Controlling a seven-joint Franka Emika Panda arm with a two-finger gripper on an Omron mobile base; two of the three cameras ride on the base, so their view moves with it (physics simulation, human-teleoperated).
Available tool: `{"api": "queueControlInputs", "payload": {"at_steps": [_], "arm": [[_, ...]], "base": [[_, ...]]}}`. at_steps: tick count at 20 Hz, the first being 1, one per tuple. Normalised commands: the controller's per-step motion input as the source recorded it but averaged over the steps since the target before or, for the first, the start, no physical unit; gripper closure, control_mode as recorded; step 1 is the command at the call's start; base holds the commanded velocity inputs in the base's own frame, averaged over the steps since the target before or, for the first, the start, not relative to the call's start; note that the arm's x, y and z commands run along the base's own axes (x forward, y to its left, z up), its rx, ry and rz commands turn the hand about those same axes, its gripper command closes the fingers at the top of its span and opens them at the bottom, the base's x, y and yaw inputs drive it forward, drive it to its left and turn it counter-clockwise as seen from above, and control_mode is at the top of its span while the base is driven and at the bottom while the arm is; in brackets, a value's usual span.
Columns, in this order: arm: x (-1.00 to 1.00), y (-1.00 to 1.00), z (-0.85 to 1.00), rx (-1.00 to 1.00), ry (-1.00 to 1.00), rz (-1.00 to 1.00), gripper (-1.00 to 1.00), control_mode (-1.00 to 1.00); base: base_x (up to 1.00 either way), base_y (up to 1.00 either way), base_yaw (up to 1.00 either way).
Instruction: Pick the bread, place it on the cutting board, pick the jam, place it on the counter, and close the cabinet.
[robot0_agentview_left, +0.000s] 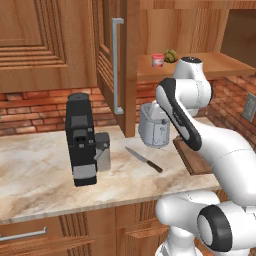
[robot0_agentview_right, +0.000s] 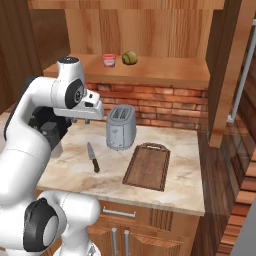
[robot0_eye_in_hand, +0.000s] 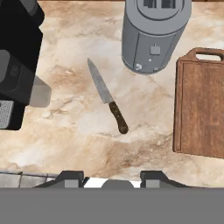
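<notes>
The bread (robot0_agentview_left: 171, 55) (robot0_agentview_right: 129, 58), an olive-brown lump, sits on the open cabinet's shelf right beside the red jam (robot0_agentview_left: 158, 60) (robot0_agentview_right: 109, 60). Both cabinet doors (robot0_agentview_left: 117, 65) (robot0_agentview_right: 227, 75) stand swung out. The dark cutting board (robot0_agentview_left: 192, 160) (robot0_agentview_right: 146, 166) (robot0_eye_in_hand: 201, 109) lies on the counter (robot0_agentview_left: 40, 170) (robot0_agentview_right: 75, 170) (robot0_eye_in_hand: 78, 131), right of the toaster. My gripper (robot0_agentview_right: 88, 120) (robot0_eye_in_hand: 111, 177) hovers above the counter, pointing down, well below the shelf. Its fingertips stand apart, open, with nothing between them.
A grey toaster (robot0_agentview_left: 154, 127) (robot0_agentview_right: 121, 127) (robot0_eye_in_hand: 153, 35) stands mid-counter. A kitchen knife (robot0_agentview_left: 144, 159) (robot0_agentview_right: 92, 158) (robot0_eye_in_hand: 107, 96) lies in front of it. A black coffee machine (robot0_agentview_left: 82, 137) (robot0_eye_in_hand: 17, 65) occupies the left. The brick wall runs behind.
</notes>
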Motion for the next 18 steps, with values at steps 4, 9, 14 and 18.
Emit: {"api": "queueControlInputs", "payload": {"at_steps": [4,9,14,18], "arm": [[0.0,0.0,0.0,0.0,-0.05,0.0,-1.0,-1.0],[0.0,0.0,0.0,-0.05,-0.17,0.0,-1.0,-1.0],[0.0,0.0,0.08,-0.05,-0.2,0.0,-1.0,-1.0],[0.0,-0.1,0.19,-0.01,-0.2,0.0,-1.0,-1.0]], "base": [[0.0,0.0,0.0],[0.0,0.0,0.0],[0.0,0.0,0.0],[0.0,0.0,0.0]]}}
